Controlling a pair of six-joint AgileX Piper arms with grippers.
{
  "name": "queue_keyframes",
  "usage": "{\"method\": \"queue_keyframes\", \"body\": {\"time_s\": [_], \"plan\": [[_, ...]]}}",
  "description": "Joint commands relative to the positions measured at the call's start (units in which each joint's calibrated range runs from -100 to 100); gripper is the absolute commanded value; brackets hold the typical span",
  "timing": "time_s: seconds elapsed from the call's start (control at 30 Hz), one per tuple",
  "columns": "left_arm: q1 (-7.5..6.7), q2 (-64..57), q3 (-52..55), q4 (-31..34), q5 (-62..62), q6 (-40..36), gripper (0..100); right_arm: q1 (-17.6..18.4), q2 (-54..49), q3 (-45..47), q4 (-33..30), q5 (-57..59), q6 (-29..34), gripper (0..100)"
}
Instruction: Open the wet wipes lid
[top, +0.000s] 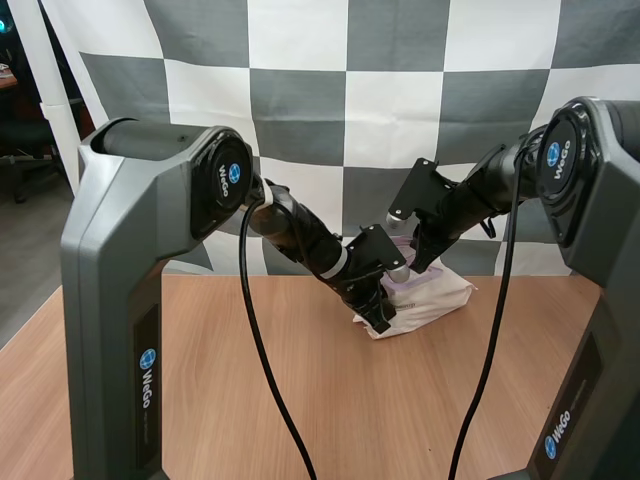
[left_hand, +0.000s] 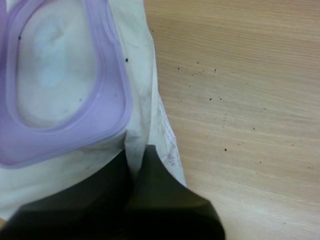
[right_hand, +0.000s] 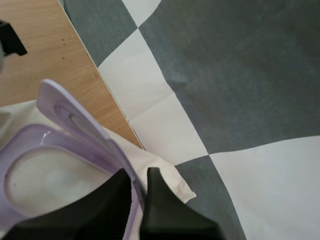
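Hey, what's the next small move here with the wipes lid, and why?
Probably the right gripper should tip the lid a little further back. It pinches the lid, already lifted off the purple frame, while the left gripper pinches the edge of the wet wipes pack.

Bright, even, diffuse light, faint soft shadow beside the wet wipes pack (top: 440, 295)

Left arm (top: 300, 235) stretched forward and down; left gripper (left_hand: 134, 159) pinched tight on the pack (left_hand: 141, 75) edge. Right arm (top: 470, 195) slanted down toward the middle; right gripper (right_hand: 138, 176) clamped on the raised lid (right_hand: 72, 114).
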Motion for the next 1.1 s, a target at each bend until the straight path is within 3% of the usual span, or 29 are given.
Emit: {"method": "queue_keyframes", "body": {"time_s": [0.0,0.57,1.07], "plan": [[0.00,0.0,0.0,-0.1,-0.1,0.0,0,0.0,0.6,-1.3,1.6,-0.4,0.0,0],[0.00,0.0,0.0,0.4,-0.1,0.0,0,0.0,10.2,-9.7,12.2,5.0,0.0,0],[0.00,0.0,0.0,0.8,-0.1,-0.3,0,0.0,18.6,-10.2,15.1,6.7,0.0,0]]}}
